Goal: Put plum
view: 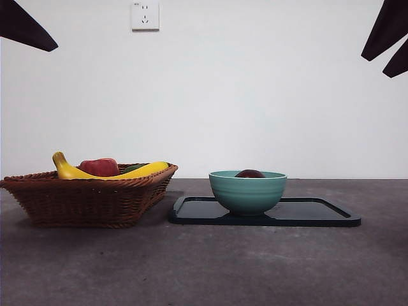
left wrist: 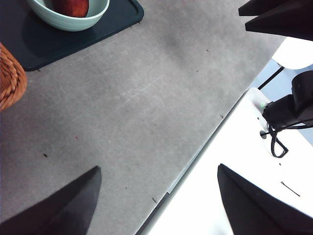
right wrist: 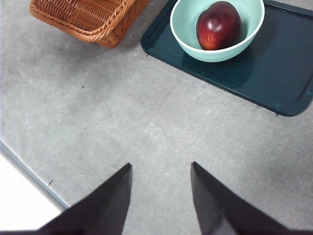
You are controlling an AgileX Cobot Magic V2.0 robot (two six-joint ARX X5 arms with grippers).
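Tools (right wrist: pixel 160 196) apart from glossy maroon plum (right wrist: pixel 218 25)

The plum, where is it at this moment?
The plum lies inside the green bowl, which stands on the dark tray, to the right of the wicker basket in the front view.

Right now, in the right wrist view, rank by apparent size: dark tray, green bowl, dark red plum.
1. Dark teal rectangular tray, cut off by the frame.
2. Pale green ceramic bowl, standing on the tray.
3. Dark red plum, lying in the bowl.
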